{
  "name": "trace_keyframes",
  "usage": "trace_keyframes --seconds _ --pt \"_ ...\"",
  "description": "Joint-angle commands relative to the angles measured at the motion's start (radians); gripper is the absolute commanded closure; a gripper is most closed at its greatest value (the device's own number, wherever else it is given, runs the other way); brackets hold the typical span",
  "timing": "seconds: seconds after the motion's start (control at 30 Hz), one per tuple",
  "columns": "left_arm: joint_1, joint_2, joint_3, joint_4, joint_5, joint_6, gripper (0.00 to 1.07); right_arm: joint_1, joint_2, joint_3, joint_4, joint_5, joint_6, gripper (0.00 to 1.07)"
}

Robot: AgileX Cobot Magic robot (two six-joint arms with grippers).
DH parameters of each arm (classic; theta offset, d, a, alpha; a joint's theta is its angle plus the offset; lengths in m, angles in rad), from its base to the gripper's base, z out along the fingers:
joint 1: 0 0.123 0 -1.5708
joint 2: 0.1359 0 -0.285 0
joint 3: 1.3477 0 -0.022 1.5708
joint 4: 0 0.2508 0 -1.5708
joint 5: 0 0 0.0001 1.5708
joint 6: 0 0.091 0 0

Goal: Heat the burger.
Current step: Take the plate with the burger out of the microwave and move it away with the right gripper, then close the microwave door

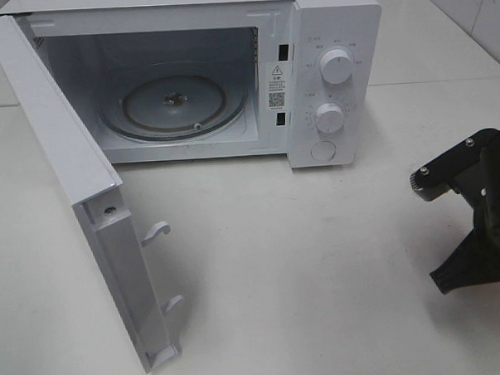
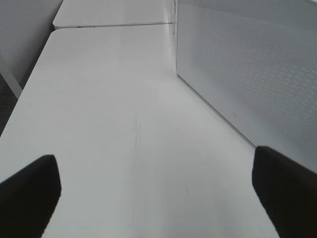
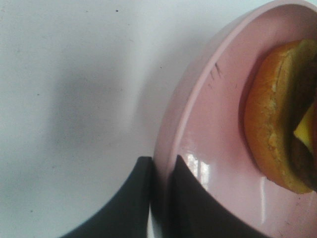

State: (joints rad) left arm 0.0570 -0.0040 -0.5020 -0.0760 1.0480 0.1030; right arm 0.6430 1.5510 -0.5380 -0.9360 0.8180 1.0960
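Microwave is seen with door swung wide; only the glass turntable is held inside. Right gripper is pinched on the rim of the pink plate, well right of the microwave. Burger is carried on that plate. Left gripper is spread, nothing between the jaws, beside the microwave's side wall.

The right hand has smooth, matte black fingers. Behind it, the black arm carries a bracket with silver screws.
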Motion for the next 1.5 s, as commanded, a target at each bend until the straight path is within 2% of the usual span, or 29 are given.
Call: trace_keyframes --seconds 0.03,0.3,0.6,0.67,0.77,0.83,0.87,0.93,1.03,1.1,1.2,1.27,1.3,1.37,1.4,1.43,1.5 --pt "0.002 -0.021 0.003 -0.005 -0.009 -0.004 0.03 -0.004 0.047 -0.003 -0.080 0.024 0.053 1.02" --pt "0.002 -0.021 0.003 -0.005 -0.009 -0.004 0.03 -0.004 0.202 -0.003 -0.153 -0.004 0.246 1.00" --pt "0.002 -0.021 0.003 -0.005 -0.009 -0.004 0.03 -0.004 0.265 -0.003 -0.184 -0.005 0.402 0.94" --pt "0.002 -0.021 0.003 -0.005 -0.009 -0.004 0.03 -0.004 0.265 -0.003 -0.181 -0.019 0.382 0.83" --pt "0.002 -0.021 0.003 -0.005 -0.009 -0.004 0.03 -0.004 0.265 -0.003 -0.177 -0.021 0.370 0.80" --pt "0.002 -0.021 0.003 -0.005 -0.009 -0.004 0.03 -0.002 0.248 -0.003 -0.150 -0.024 0.327 0.68" --pt "0.002 -0.021 0.003 -0.005 -0.009 -0.004 0.03 -0.002 0.248 -0.003 -0.150 -0.024 0.327 0.68" --pt "0.002 -0.021 0.003 -0.005 -0.009 -0.004 0.03 0.000 0.188 -0.011 -0.098 -0.024 0.248 0.57" --pt "0.002 -0.021 0.003 -0.005 -0.009 -0.004 0.03 0.000 0.163 -0.014 -0.082 -0.024 0.225 0.56" --pt "0.002 -0.021 0.003 -0.005 -0.009 -0.004 0.03 0.000 0.057 -0.035 -0.001 -0.025 0.111 0.53" --pt "0.002 -0.021 0.003 -0.005 -0.009 -0.004 0.03 0.000 0.028 -0.042 0.028 -0.025 0.070 0.53" --pt "0.002 -0.021 0.003 -0.005 -0.009 -0.004 0.03 0.000 -0.076 -0.082 0.182 -0.031 -0.139 0.53" --pt "0.002 -0.021 0.003 -0.005 -0.009 -0.004 0.03 0.000 -0.076 -0.082 0.182 -0.031 -0.139 0.53" --pt "0.002 -0.021 0.003 -0.005 -0.009 -0.004 0.03 0.000 -0.154 -0.109 0.322 -0.031 -0.363 0.51" --pt "0.002 -0.021 0.003 -0.005 -0.009 -0.004 0.03 0.000 -0.154 -0.109 0.322 -0.031 -0.363 0.51" --pt "0.002 -0.021 0.003 -0.005 -0.009 -0.004 0.03 0.000 -0.200 -0.120 0.422 -0.024 -0.530 0.46" --pt "0.002 -0.021 0.003 -0.005 -0.009 -0.004 0.03 0.000 -0.225 -0.127 0.472 -0.020 -0.605 0.43"
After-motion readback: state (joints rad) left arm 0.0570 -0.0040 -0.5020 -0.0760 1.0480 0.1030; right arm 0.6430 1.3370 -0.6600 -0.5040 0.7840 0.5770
